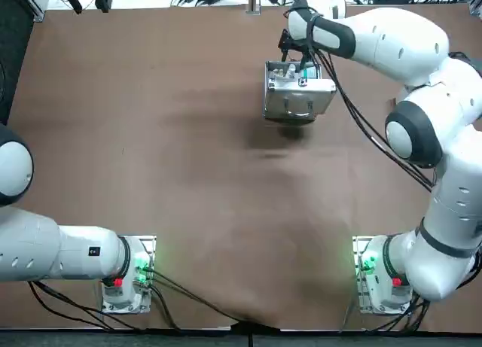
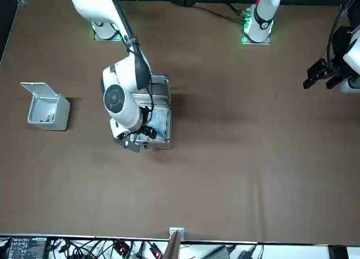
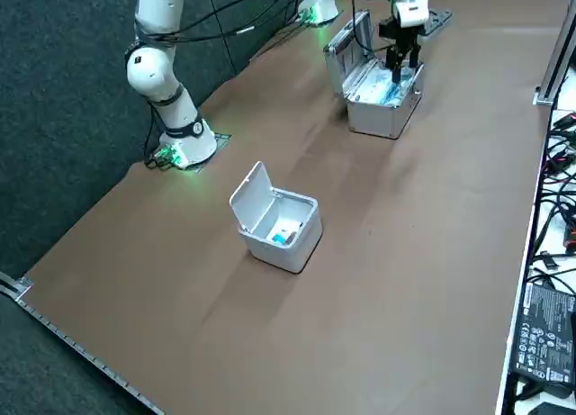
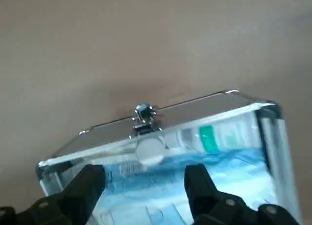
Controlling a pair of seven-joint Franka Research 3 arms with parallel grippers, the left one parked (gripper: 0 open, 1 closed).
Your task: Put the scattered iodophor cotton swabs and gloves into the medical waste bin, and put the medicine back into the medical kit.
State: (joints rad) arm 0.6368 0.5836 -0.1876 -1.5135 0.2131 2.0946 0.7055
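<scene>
The silver medical kit (image 1: 297, 98) stands open a little right of the middle of the table, its lid (image 3: 346, 39) upright. Blue packets and a green-and-white medicine box (image 4: 207, 137) lie inside it. My right gripper (image 1: 299, 67) hangs just over the kit's open top (image 3: 396, 73), by its far wall (image 2: 139, 140). In the wrist view its fingers (image 4: 90, 186) stand apart with nothing between them, so the gripper (image 4: 145, 183) is open. The white medical waste bin (image 3: 279, 221) stands with its lid up, and something blue and white lies inside.
The waste bin (image 2: 48, 110) sits near the table's right edge, well apart from the kit (image 2: 157, 116). Bare brown tabletop (image 1: 188, 174) spreads around both. Cables and equipment line the far edge.
</scene>
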